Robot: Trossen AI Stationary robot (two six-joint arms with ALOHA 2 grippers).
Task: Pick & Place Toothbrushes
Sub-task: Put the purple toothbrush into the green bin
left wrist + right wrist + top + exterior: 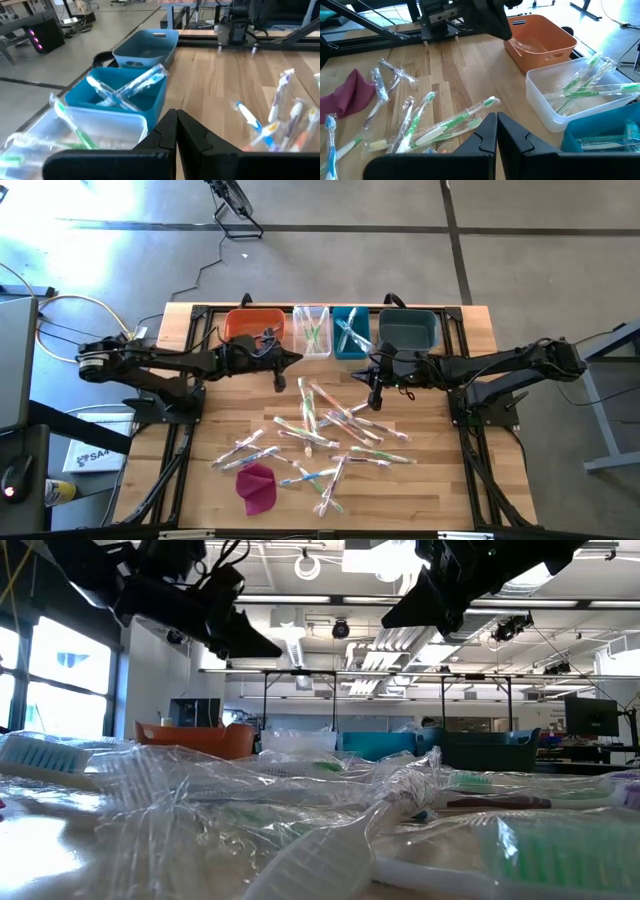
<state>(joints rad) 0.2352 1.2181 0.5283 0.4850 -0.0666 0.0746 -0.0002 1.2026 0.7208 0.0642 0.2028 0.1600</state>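
While both arms hang over the far half of the wooden table [440, 480], four bins line its far edge: from left to right an orange bin [254, 325], a clear bin [312, 330], a bright blue bin [351, 332] and a dark blue-grey bin [409, 330]. Green-handled wrapped brushes lie in the clear bin, and a couple of crossed blue-and-white ones in the bright blue bin. From overhead only the dark bin looks bare, and the right wrist camera catches a pale stick lying inside the orange one. Most of the toothbrushes [325, 430] lie scattered in their clear wrappers across the middle of the table, with a magenta cloth [257, 487] at the near left of the heap. The left gripper [281, 378] hovers just near of the orange and clear bins, its fingers clenched on nothing; the right gripper [376, 396] hangs near the bright blue bin above the heap's far edge, likewise closed and empty. Only the table-level camera shows both grippers well clear of the surface, above crumpled wrappers filling the foreground.
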